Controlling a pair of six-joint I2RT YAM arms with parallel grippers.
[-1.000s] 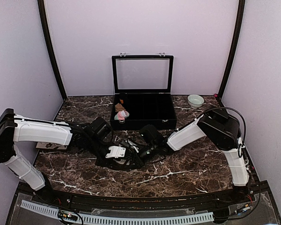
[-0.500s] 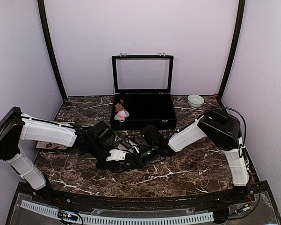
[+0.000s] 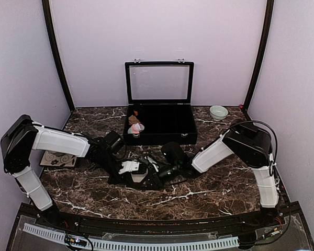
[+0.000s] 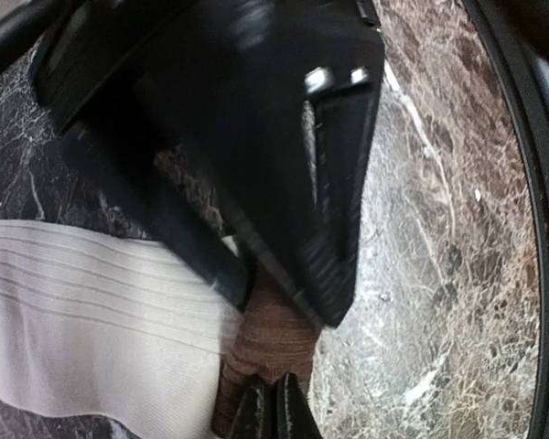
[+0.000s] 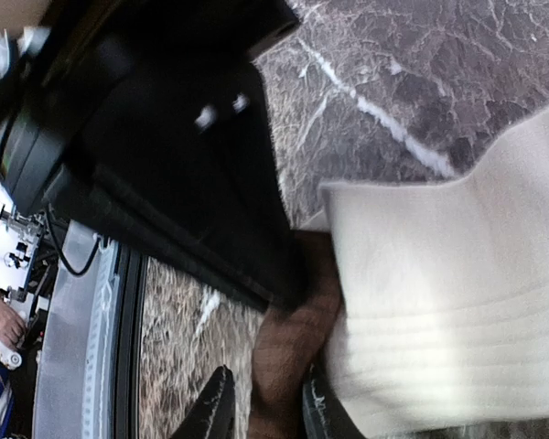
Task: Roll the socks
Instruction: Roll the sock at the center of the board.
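The cream-beige sock (image 3: 128,167) lies mid-table between both arms. In the left wrist view its ribbed cream part (image 4: 91,311) is on the left and its brown band (image 4: 274,338) is in the middle. My left gripper (image 4: 274,413) is shut, its tips pinching the edge of the brown band. My right gripper (image 5: 265,407) is opening at the same brown band (image 5: 288,357), with the cream part (image 5: 448,302) to its right. The two grippers (image 3: 141,170) (image 3: 156,171) nearly touch. The pink sock (image 3: 137,127) sits bundled in the black case's left compartment.
The open black case (image 3: 162,139) with a raised glass lid stands at the back centre, with a tan-brown bundle (image 3: 133,119) in it behind the pink sock. A small pale bowl (image 3: 218,112) is at back right. A patterned card (image 3: 57,158) lies at the left.
The left arm has swung in and its elbow has risen, uncovering the patterned card. Both grippers have stayed nearly in place with the cream sock between them.
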